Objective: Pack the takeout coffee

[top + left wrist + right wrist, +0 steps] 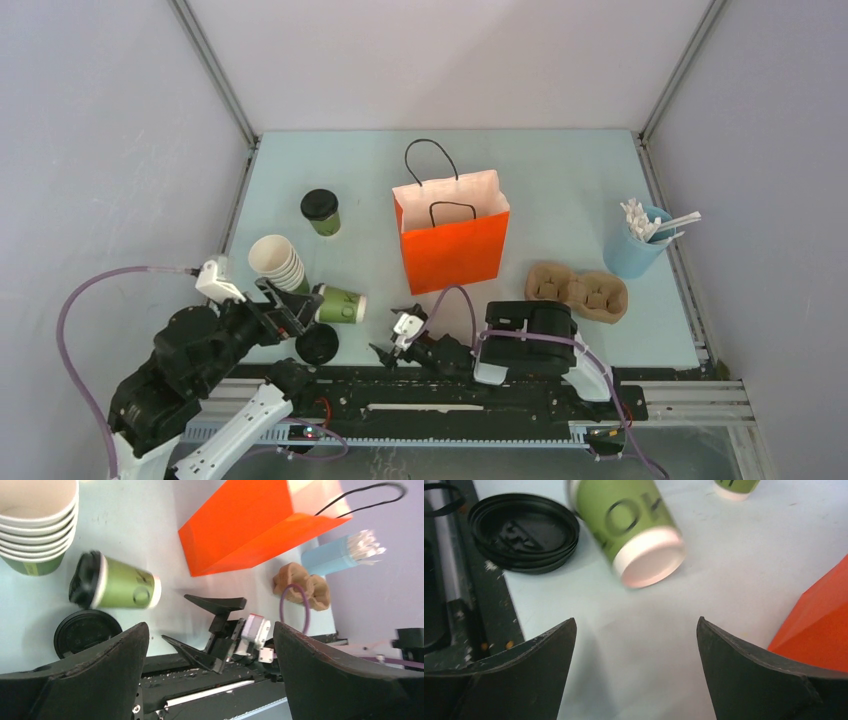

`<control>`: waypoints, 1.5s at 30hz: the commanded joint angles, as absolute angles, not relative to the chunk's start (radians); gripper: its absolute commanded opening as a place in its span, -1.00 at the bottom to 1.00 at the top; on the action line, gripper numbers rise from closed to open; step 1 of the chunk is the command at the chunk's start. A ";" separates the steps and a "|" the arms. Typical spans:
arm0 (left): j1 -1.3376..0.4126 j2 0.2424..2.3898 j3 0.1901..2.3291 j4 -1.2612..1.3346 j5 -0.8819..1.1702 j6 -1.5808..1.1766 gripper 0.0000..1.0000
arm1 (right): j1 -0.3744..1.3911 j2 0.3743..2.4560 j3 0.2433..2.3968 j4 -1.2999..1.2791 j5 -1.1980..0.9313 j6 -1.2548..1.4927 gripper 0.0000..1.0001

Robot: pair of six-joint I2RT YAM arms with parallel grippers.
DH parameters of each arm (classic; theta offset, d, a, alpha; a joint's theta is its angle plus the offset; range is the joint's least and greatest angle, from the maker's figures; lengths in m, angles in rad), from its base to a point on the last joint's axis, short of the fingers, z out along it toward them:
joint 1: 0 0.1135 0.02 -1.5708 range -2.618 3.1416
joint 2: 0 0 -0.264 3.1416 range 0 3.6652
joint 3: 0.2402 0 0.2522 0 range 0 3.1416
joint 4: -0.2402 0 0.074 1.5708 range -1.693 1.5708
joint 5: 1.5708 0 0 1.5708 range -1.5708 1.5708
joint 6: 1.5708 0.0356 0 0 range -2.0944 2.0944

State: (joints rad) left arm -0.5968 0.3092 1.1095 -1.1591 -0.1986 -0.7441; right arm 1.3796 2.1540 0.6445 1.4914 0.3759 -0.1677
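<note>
One takeout coffee (320, 212) stands upright with its black lid on, left of the orange bag (450, 240). A second takeout coffee (342, 305) lies on its side near the front edge, black lid toward the left arm, white base toward the right arm; it looks blurred in the left wrist view (120, 586). My left gripper (292, 316) is open high above the table, with nothing between the fingers (210, 625). My right gripper (388, 350) hangs low over the table, open and empty (636, 622). The fallen takeout coffee (634, 525) lies just ahead of it.
A stack of lidless cups (277, 262) stands behind the fallen cup. Loose black lids (317, 345) lie at the table's front edge. Brown cup carriers (578, 290) sit right of the bag, and a blue cup of white stirrers (638, 245) stands at the far right.
</note>
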 commanded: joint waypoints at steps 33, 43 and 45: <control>-0.589 0.140 0.974 -1.144 -0.257 -0.737 0.99 | 1.179 2.078 1.619 -0.191 0.603 -0.087 0.99; -0.588 0.131 0.960 -1.128 -0.217 -0.725 1.00 | 1.099 2.372 2.139 -0.466 0.711 -0.005 0.99; -0.588 0.132 0.960 -1.126 -0.208 -0.723 1.00 | 1.088 2.409 2.193 -0.497 0.722 0.017 0.99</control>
